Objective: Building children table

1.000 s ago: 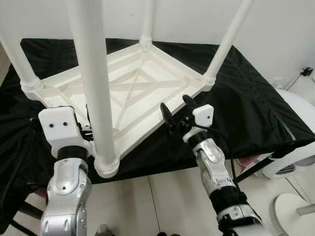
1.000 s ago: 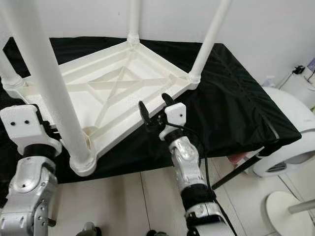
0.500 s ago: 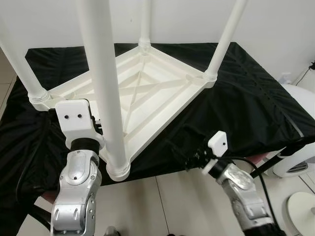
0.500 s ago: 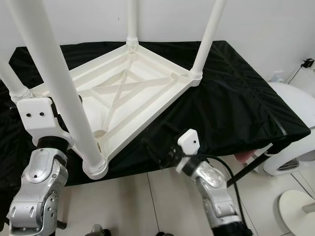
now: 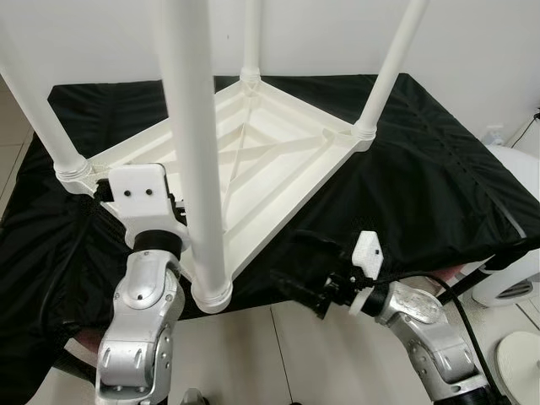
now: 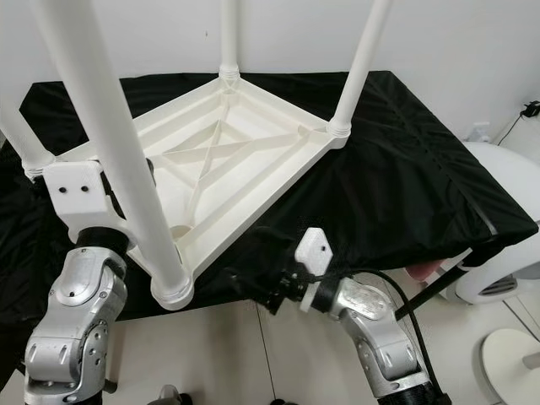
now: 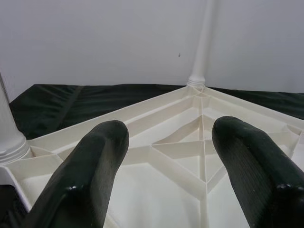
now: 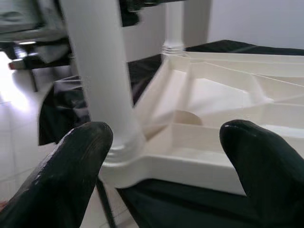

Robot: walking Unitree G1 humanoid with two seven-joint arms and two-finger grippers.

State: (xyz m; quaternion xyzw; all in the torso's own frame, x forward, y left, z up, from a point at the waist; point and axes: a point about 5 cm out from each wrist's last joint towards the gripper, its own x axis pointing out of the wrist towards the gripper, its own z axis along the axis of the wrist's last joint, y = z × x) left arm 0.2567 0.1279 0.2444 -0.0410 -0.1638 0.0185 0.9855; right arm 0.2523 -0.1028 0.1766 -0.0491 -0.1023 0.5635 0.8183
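The white children's table (image 5: pixel 278 160) lies upside down on a black-covered bench (image 5: pixel 439 186), its legs pointing up. The nearest leg (image 5: pixel 198 169) stands in the front corner socket (image 5: pixel 211 294). My left gripper (image 7: pixel 166 161) is open just above the table's ribbed underside at the left edge; its white wrist block (image 5: pixel 142 198) sits beside the near leg. My right gripper (image 5: pixel 297 266) is open and holds nothing. It hangs low at the bench's front edge, aimed at the near leg's base (image 8: pixel 118 142), a short way off.
A white rounded appliance (image 5: pixel 516 253) stands on the tiled floor at the right, with a white disc base (image 5: pixel 519 359) below it. A black stand strut (image 5: pixel 460 283) runs under the bench near my right arm. A white wall is behind.
My right gripper has left the table's front rim, dropped to the bench's front edge and turned left toward the near leg's base. The head camera shifted too.
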